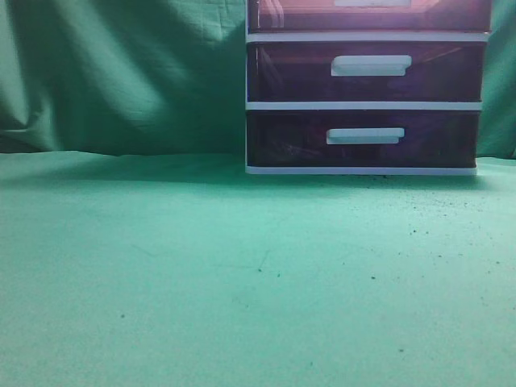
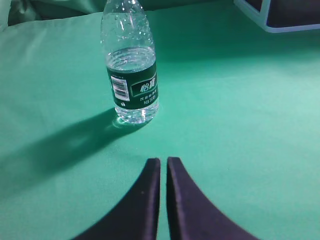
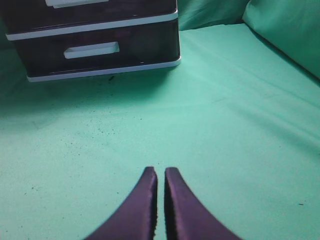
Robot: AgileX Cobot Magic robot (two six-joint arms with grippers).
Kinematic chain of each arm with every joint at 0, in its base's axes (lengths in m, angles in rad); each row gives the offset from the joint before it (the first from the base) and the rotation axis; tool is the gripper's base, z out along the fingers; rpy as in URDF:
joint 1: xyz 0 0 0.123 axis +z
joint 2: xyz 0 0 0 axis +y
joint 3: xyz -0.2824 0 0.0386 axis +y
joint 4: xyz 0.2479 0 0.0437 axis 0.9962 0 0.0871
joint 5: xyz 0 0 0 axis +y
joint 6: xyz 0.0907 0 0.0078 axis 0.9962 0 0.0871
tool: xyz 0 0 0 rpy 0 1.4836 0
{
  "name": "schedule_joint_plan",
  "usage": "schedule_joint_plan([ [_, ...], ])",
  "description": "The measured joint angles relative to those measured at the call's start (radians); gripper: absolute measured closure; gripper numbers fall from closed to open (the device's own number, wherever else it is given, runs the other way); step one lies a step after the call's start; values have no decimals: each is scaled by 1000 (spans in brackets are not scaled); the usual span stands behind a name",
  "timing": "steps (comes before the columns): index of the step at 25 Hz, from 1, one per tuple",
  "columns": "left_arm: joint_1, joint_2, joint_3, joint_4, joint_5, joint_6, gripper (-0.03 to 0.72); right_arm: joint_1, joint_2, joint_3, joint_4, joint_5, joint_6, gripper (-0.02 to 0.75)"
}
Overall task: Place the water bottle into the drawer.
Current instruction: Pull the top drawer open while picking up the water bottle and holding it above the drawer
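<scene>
A clear water bottle (image 2: 131, 65) with a dark green label stands upright on the green cloth, seen only in the left wrist view. My left gripper (image 2: 163, 161) is shut and empty, a short way in front of the bottle and slightly to its right. The drawer (image 1: 306, 16) is the top one of the white-framed unit, and the top edge of the exterior view cuts off most of it. My right gripper (image 3: 160, 171) is shut and empty over bare cloth, well short of the unit (image 3: 100, 70). Neither gripper shows in the exterior view.
Two lower dark drawers with white handles, the middle one (image 1: 371, 66) and the bottom one (image 1: 364, 135), sit under the top drawer. A corner of the unit (image 2: 280, 26) shows in the left wrist view. Green cloth (image 1: 242, 274) covers the table and hangs behind it.
</scene>
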Motion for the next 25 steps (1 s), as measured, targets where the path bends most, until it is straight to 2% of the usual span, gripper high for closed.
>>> schedule_joint_plan([
  [16, 0, 0, 0, 3, 0, 0, 688, 0, 0, 0, 0, 0, 0, 738],
  [20, 0, 0, 0, 59, 0, 0, 688, 0, 0, 0, 0, 0, 0, 738],
  [25, 0, 0, 0, 78, 0, 0, 688, 0, 0, 0, 0, 0, 0, 738],
])
